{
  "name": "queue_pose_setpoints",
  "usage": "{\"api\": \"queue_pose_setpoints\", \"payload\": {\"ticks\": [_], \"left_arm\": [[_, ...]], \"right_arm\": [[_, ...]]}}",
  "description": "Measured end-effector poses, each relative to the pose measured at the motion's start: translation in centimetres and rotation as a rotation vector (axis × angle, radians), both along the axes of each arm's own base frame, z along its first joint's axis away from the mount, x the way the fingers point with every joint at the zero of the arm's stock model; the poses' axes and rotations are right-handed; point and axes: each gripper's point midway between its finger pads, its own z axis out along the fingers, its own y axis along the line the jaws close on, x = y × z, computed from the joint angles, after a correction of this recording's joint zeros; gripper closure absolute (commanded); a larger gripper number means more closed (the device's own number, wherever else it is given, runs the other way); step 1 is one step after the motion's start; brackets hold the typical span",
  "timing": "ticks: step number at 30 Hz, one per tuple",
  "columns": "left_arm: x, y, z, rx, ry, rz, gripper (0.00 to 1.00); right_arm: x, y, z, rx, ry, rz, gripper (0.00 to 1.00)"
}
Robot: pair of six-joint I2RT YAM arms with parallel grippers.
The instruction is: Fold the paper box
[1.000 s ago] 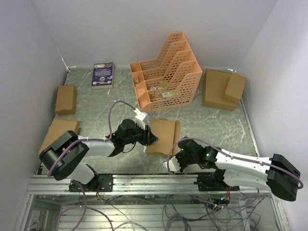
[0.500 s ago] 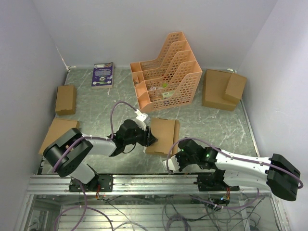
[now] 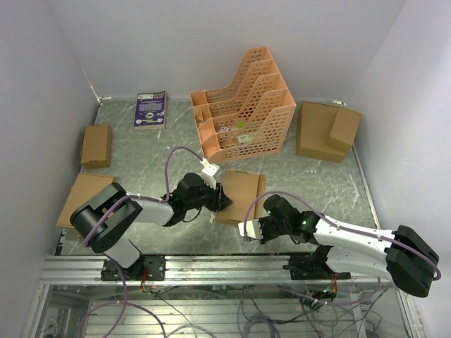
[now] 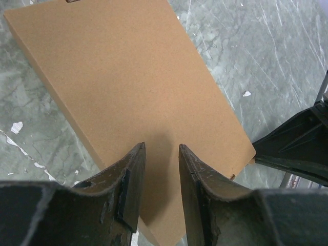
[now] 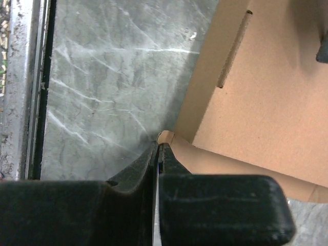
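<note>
The paper box lies flat and brown on the marble table, just ahead of both arms. My left gripper is over its left part, open. In the left wrist view the fingers stand apart above the box's plain top, with nothing between them. My right gripper is at the box's near corner. In the right wrist view its jaws are pressed together, and the tips touch a small curled cardboard tab at the corner of the box. I cannot tell whether the tab is pinched.
An orange lattice rack stands behind the box, with a book at the back left. Ready-made cardboard boxes sit at the left, the near left and the back right. A metal rail runs along the table's near edge.
My right gripper has shut and moved up to the box's near corner. The left arm has shifted slightly further over the box, its jaws about as far apart as before.
</note>
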Motion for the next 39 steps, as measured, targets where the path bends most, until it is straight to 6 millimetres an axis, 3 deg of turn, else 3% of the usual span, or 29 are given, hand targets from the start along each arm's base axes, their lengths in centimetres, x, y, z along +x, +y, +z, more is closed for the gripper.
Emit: {"api": "queue_pose_setpoints", "payload": {"ticks": [21,39], "left_arm": [[1.4,-0.2,-0.2,0.014,-0.025,0.019,0.57],[1.6,-0.4,-0.3,0.012,-0.023,0.009,0.57]], "right_arm": [[3.1,-1.1,0.5,0.069,0.186,-0.159,1.0],[3.4,-1.0,0.6,0.088,0.238,-0.178,1.0]]}}
